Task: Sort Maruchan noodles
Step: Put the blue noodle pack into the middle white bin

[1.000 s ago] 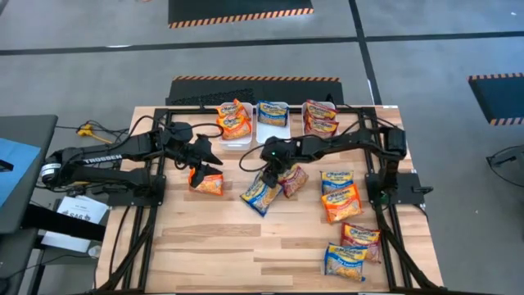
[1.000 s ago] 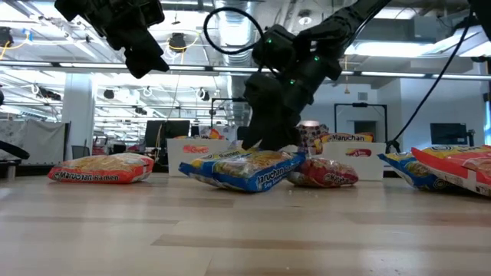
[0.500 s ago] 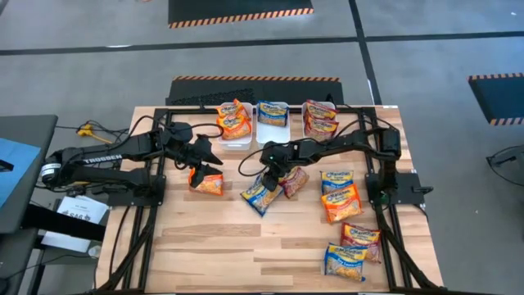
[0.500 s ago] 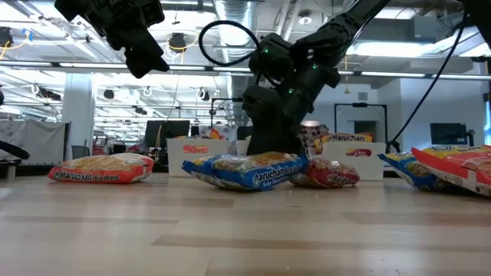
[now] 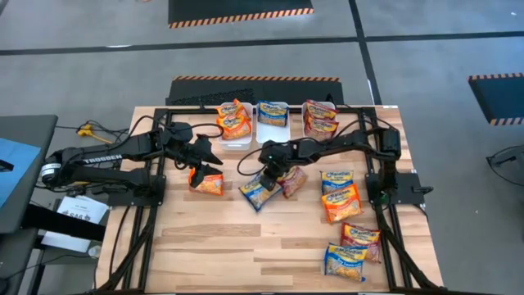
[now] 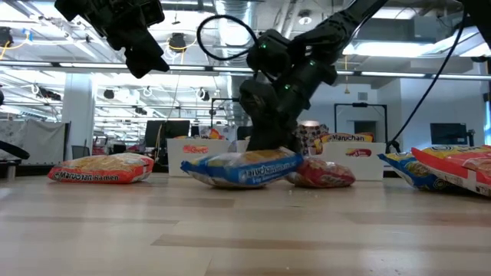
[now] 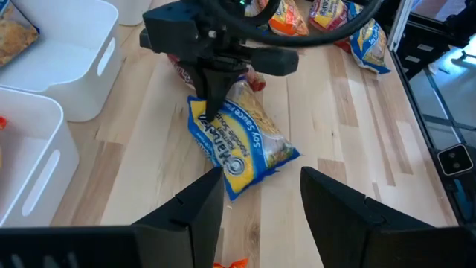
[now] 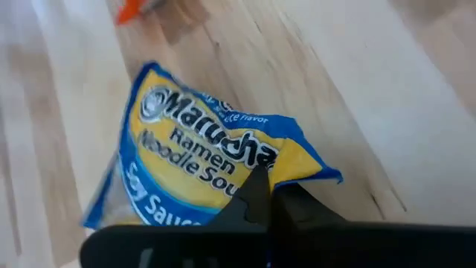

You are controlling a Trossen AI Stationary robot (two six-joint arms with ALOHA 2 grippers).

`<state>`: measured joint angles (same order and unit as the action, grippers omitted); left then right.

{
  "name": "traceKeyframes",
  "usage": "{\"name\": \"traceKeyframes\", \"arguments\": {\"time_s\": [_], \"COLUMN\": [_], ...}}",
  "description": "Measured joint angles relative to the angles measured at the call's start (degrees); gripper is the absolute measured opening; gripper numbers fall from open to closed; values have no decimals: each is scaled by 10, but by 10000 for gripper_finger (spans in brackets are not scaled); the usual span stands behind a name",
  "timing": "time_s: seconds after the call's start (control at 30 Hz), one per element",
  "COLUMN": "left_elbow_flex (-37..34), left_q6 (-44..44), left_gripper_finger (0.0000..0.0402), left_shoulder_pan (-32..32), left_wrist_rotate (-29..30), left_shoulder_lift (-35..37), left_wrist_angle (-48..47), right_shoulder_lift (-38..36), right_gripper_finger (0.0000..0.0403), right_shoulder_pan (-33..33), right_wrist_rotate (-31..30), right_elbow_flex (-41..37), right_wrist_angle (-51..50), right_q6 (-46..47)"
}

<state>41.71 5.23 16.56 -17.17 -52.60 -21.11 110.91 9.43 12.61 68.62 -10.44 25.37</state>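
A blue Maruchan noodle packet [image 5: 256, 191] lies near the table's middle, next to a dark red packet [image 5: 293, 182]. My right gripper [image 5: 267, 174] stands on the blue packet from above and is shut on it. My left gripper [image 5: 205, 164] hangs open above the table, over an orange packet [image 5: 207, 184] that lies flat on the wood. In the left wrist view its two fingers [image 7: 199, 202] frame the blue packet [image 7: 245, 145] from a distance and touch nothing. My right gripper pinches the blue packet's far end [image 7: 202, 119] between its two fingers [image 7: 214, 100]. The fingers come from above and point down. In the right wrist view the fingertips [image 8: 256, 195] meet over the packet's printed top. The packet lies on the table [image 6: 242, 170].
Three white tubs stand at the far edge, holding orange [image 5: 233, 123], blue [image 5: 272, 115] and dark red [image 5: 320, 117] packets. Several more packets lie at the right: blue [image 5: 336, 181], orange [image 5: 341, 202], dark red [image 5: 361, 236], blue [image 5: 344, 261]. Bare wood spans the near left.
My right gripper has come down onto the blue packet, moved a little toward the table's left edge, and shut on the packet's far end. The packet has slid slightly toward the left and lies flatter than before. My left gripper has kept still.
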Motion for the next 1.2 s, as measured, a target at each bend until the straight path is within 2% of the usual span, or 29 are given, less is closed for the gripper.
{"name": "traceKeyframes", "arguments": {"time_s": [0.3, 0.63, 0.8, 0.93, 1.2], "left_elbow_flex": [0, 0, 0, 0, 0], "left_q6": [1, 2, -7, -9, -10], "left_gripper_finger": [164, 164, 164, 164, 164], "left_shoulder_pan": [0, 0, 0, 0, 0], "left_wrist_rotate": [0, 0, 0, 0, 0], "left_shoulder_lift": [0, 0, 0, 0, 0], "left_wrist_angle": [0, 0, 0, -1, -5], "right_shoulder_lift": [0, 0, 0, 0, 0], "right_gripper_finger": [22, 32, 9, 6, 5], "right_shoulder_pan": [-1, 4, 5, -5, -26], "right_wrist_rotate": [6, 11, 10, 6, -123], "right_elbow_flex": [66, 73, 75, 110, 248], "right_wrist_angle": [-55, -60, -56, -90, -275], "right_q6": [-17, -23, -30, -50, -154]}}
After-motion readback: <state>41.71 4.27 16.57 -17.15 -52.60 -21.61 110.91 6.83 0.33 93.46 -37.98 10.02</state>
